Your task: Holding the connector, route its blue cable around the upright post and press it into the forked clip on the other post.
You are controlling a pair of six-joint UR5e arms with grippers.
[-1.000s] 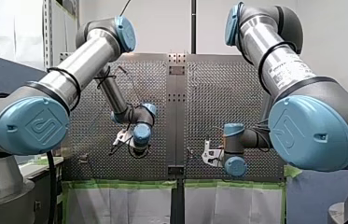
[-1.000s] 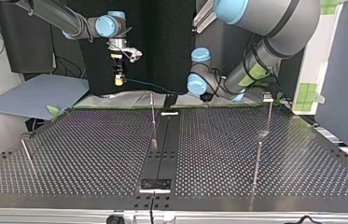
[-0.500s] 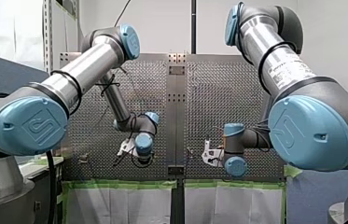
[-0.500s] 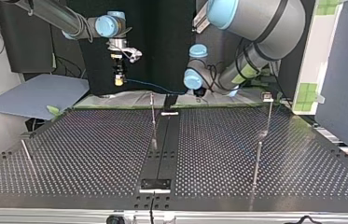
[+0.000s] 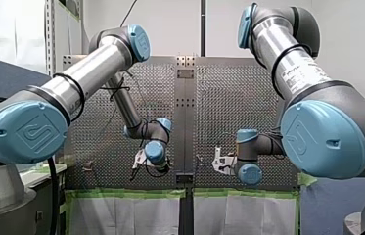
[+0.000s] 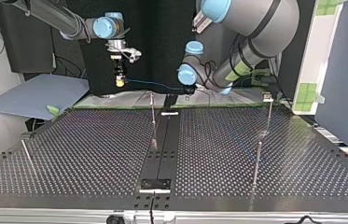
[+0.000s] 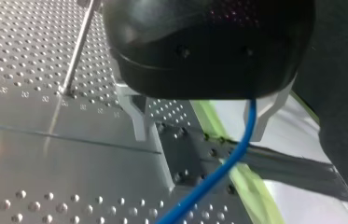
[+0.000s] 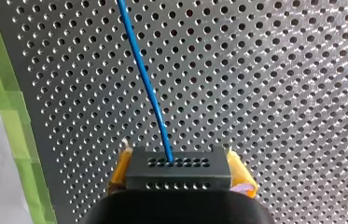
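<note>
My right gripper (image 8: pixel 181 181) is shut on the black connector (image 8: pixel 178 164), yellow pads on both its sides. It hangs above the far table edge (image 6: pixel 120 79). The blue cable (image 8: pixel 147 88) leaves the connector and runs across (image 6: pixel 155 85) to my left gripper (image 6: pixel 188 89). There the cable (image 7: pixel 237 149) passes between the metal fingers (image 7: pixel 136 119) of my open left gripper (image 7: pixel 198 135), closer to one finger and not clamped. An upright post (image 6: pixel 153 120) stands mid-table, also seen beside my left gripper (image 7: pixel 80 46). The post with the clip on top (image 6: pixel 267 97) stands at the top view's right.
A second thin post (image 6: pixel 257 161) stands nearer the camera at the top view's right, and a leaning one (image 6: pixel 26 155) at its left. A black centre strip (image 6: pixel 162 149) runs down the perforated table (image 6: pixel 92 154). Green tape (image 7: pixel 251 186) lines the far edge.
My left arm has swung toward the top view's left and lower, bringing its gripper to the cable. My right arm and the connector have stayed still.
</note>
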